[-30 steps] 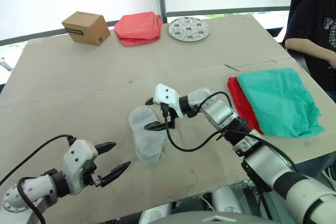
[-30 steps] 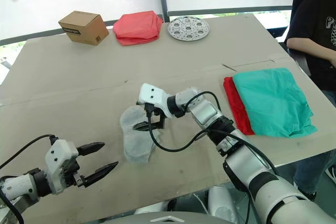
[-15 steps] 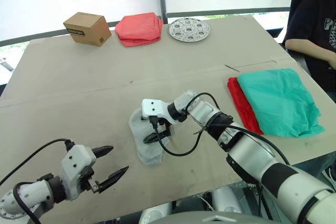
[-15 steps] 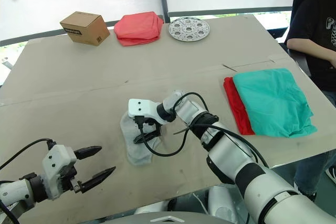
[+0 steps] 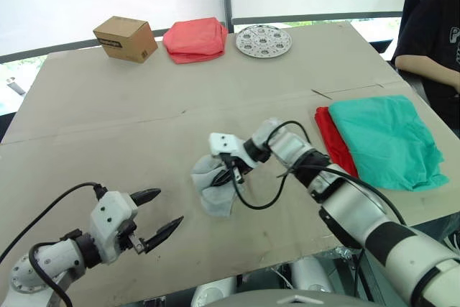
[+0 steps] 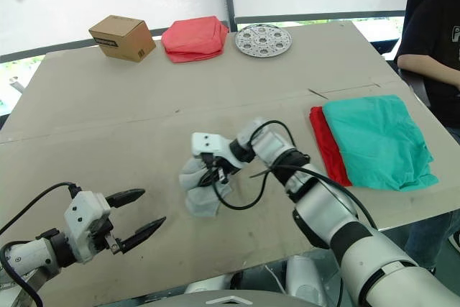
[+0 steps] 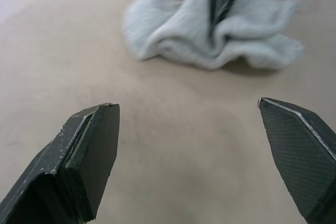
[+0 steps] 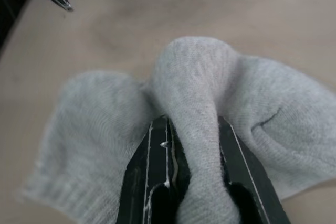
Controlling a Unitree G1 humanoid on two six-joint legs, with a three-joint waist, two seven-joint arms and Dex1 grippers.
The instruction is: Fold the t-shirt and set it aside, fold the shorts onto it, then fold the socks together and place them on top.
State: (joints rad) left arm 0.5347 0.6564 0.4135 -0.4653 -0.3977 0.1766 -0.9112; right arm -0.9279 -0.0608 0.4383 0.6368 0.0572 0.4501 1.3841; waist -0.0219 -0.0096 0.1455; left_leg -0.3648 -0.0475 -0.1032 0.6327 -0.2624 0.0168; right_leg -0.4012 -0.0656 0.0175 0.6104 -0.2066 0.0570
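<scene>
We see a brown table (image 5: 108,113). On its right side lie the shorts (image 5: 384,141), folded on top of the t-shirt (image 5: 332,141), whose red edge shows at the left. Near the middle of the table the right gripper (image 5: 228,175) pinches the socks (image 5: 214,185) tightly between its fingers (image 8: 157,156), and the knit is bunched up around them. The left gripper (image 5: 157,212) hovers near the front edge with its jaws wide apart, holding nothing, some way from the socks.
</scene>
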